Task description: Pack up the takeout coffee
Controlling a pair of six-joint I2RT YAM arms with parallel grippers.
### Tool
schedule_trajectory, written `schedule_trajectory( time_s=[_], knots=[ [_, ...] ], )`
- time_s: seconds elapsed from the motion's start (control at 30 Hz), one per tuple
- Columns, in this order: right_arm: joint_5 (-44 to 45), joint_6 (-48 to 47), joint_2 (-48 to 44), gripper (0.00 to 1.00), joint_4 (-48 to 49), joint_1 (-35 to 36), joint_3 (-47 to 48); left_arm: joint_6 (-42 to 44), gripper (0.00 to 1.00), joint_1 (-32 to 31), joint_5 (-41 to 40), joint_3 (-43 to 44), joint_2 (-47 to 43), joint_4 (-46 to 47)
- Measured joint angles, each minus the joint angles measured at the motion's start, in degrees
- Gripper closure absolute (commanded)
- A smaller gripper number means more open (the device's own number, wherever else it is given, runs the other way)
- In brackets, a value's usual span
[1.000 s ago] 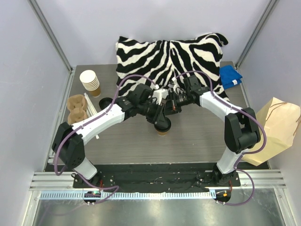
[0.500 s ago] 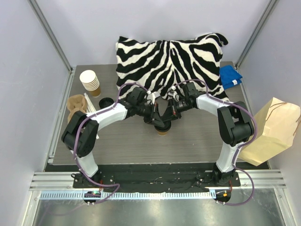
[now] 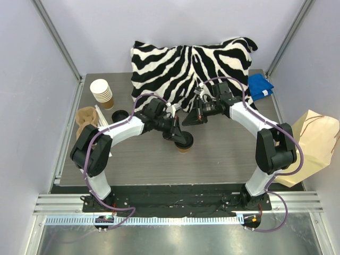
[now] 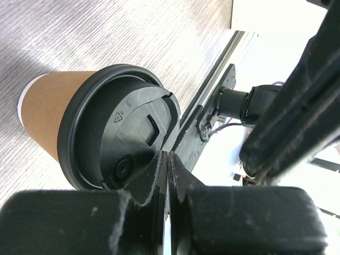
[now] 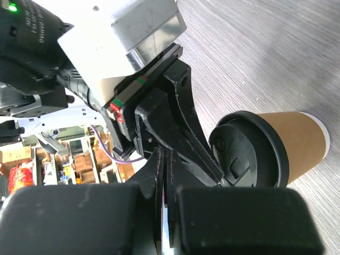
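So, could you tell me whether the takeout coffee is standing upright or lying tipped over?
Upright: the takeout coffee stands on the table, its black lid facing the overhead camera with the brown base just below.

Overhead, 2 wrist close-ups, shared cup (image 3: 184,142)

The left gripper (image 3: 178,136) blocks the top of the black-lidded kraft paper cup (image 3: 184,147), and the right gripper (image 3: 186,121) crowds just beyond it. On the near side of both, bare grey tabletop (image 3: 212,159) leaves room to pass.
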Motion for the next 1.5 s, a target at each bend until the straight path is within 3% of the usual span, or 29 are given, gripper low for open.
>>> schedule_trajectory(
  time_s=[0.37, 0.57, 0.7, 0.9, 1.0, 1.13, 1.3, 1.5],
  knots=[
    [7.4, -7.2, 4.5, 0.96, -3.8, -0.2, -1.7, 0.2, 0.94, 0.0, -0.2, 0.2, 0.1, -0.4],
    [3.7, -7.8, 6.4, 0.96, -4.6, -0.3, -2.4, 0.5, 0.95, 0.3, 0.0, 0.7, 0.5, -1.0],
    [3.3, -8.0, 6.2, 0.91, -5.2, -0.3, -2.1, 0.7, 0.93, 0.5, 0.2, 0.8, 0.6, -1.1],
    [3.4, -8.0, 3.5, 0.70, -6.1, -0.3, -1.2, 1.8, 0.70, 0.5, 0.3, 2.6, 0.6, -3.1],
    [3.6, -8.4, -1.1, 0.49, -6.0, -0.3, -0.2, 2.5, 0.58, 0.5, -0.5, 4.6, 0.3, -4.4],
    [5.7, -9.9, -8.8, 0.31, -6.3, -0.3, 0.1, 3.1, 0.51, 0.7, -1.7, 5.6, -2.8, -6.9],
    [11.2, -12.9, -15.5, 0.29, -7.8, -0.3, -2.4, 2.9, 0.42, 1.8, -2.3, 4.8, -10.3, -10.4],
    [17.8, -15.8, -14.8, 0.29, -12.3, -0.3, -8.3, 1.9, 0.33, 6.1, -4.0, -3.3, -16.9, -11.1]
  ],
)
